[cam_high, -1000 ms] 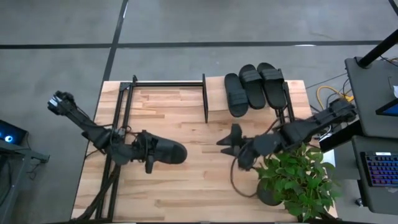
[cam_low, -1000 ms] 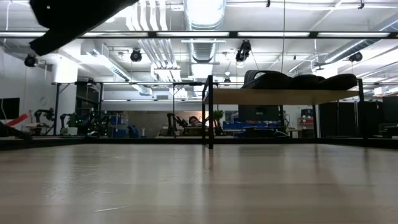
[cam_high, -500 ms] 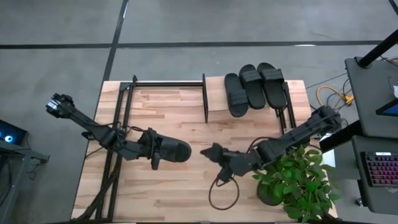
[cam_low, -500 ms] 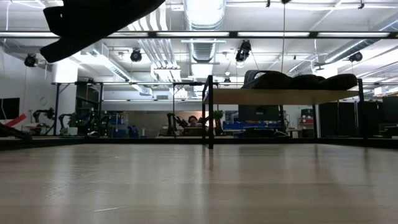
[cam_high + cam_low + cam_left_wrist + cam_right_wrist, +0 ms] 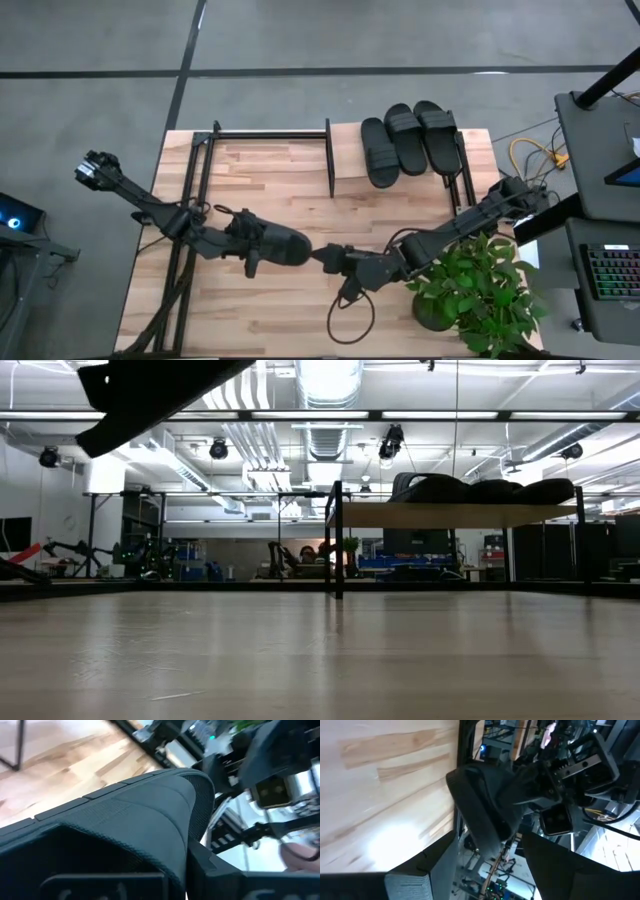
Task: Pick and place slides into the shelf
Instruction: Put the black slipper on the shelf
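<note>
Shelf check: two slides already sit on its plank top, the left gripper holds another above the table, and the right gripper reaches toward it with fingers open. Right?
Not quite: the high view shows three slides on the shelf, not two. The rest stands: the left gripper holds a fourth slide above the table, and the right gripper reaches toward it with open fingers.

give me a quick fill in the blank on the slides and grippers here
1. ____ slides lie on the shelf.
2. The left gripper is shut on the ____ slide.
3. The right gripper is ____, facing that slide.
4. A ____ stands at the table's right.

Missing: three; fourth; open; plant
</note>
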